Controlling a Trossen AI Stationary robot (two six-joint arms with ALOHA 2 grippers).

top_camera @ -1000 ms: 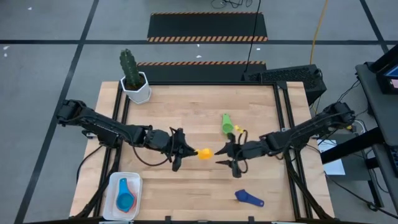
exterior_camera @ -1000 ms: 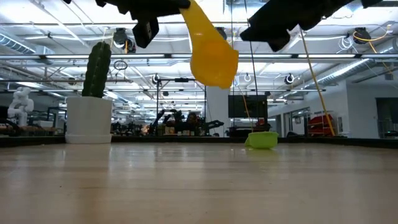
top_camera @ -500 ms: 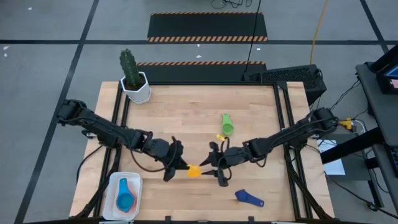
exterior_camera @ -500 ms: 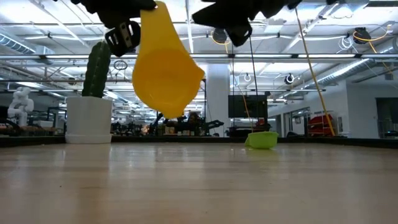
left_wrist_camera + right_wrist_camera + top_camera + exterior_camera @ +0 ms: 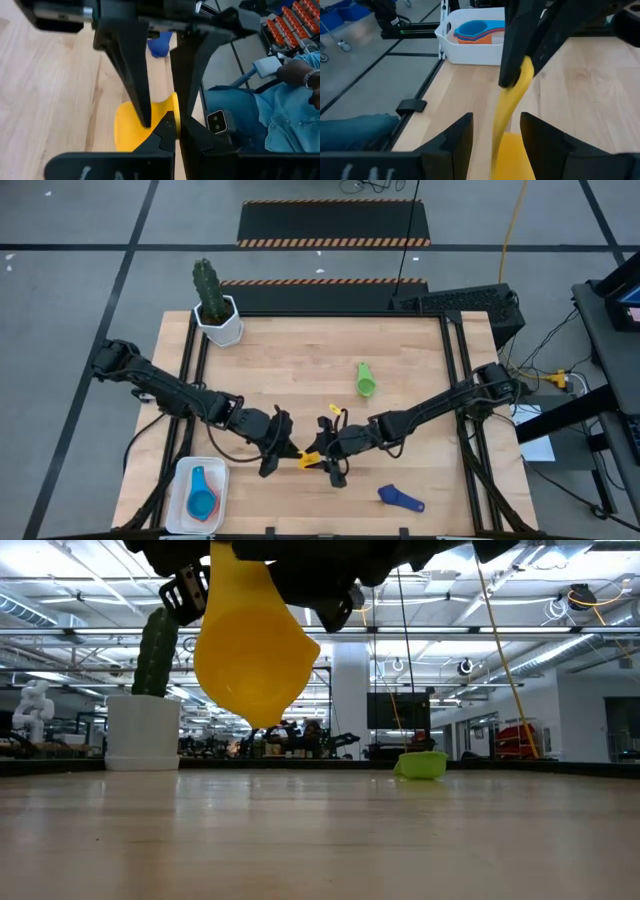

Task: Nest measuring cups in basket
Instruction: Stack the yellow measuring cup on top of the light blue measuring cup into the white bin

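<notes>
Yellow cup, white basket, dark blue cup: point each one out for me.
yellow cup (image 5: 255,665), low view, on its bowl.
white basket (image 5: 180,480), high view, on its left rim.
dark blue cup (image 5: 402,499), high view, on its middle.

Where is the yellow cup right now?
The yellow cup is up in the air near the table's front middle, clamped by the left pincer, with the right pincer open around it and the basket to its left.

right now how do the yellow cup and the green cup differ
The yellow cup hangs in the air, pinched by its handle in the shut left gripper; the green cup lies on the table, untouched. The yellow one is near the table's front, the green one farther back toward the middle. Both are small handled scoops outside the basket.
</notes>
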